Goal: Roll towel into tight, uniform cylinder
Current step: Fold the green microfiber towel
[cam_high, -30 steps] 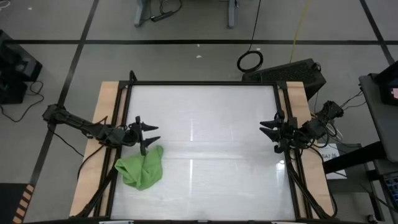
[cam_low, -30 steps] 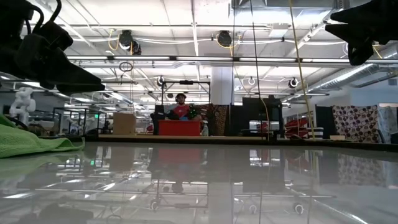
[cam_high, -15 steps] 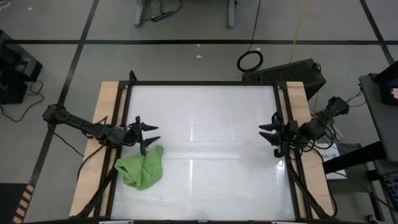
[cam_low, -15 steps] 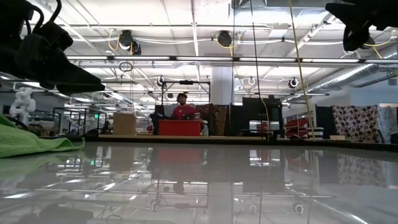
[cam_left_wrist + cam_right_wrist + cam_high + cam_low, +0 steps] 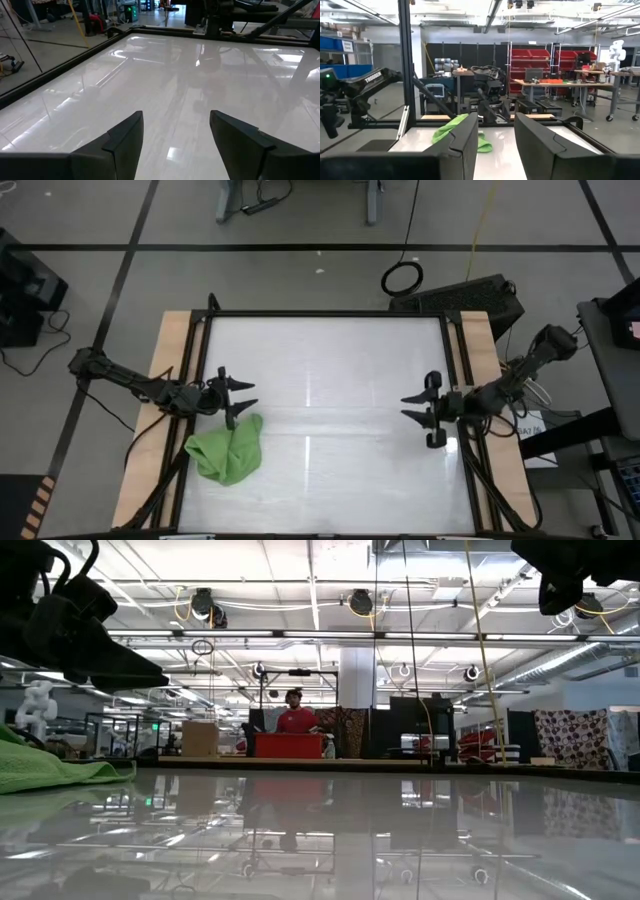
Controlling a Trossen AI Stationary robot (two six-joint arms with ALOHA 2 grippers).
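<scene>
Towel: crumpled heap, counter near-left corner. Left pincer: spread, just beside towel, empty. Right pincer: partly open, well away from towel, empty.

A glossy white tabletop framed by a black rail, with pale wooden strips along its left and right edges. On the grey floor beyond the far edge lies a coiled black cable. A person in red sits far off behind a red counter.
</scene>
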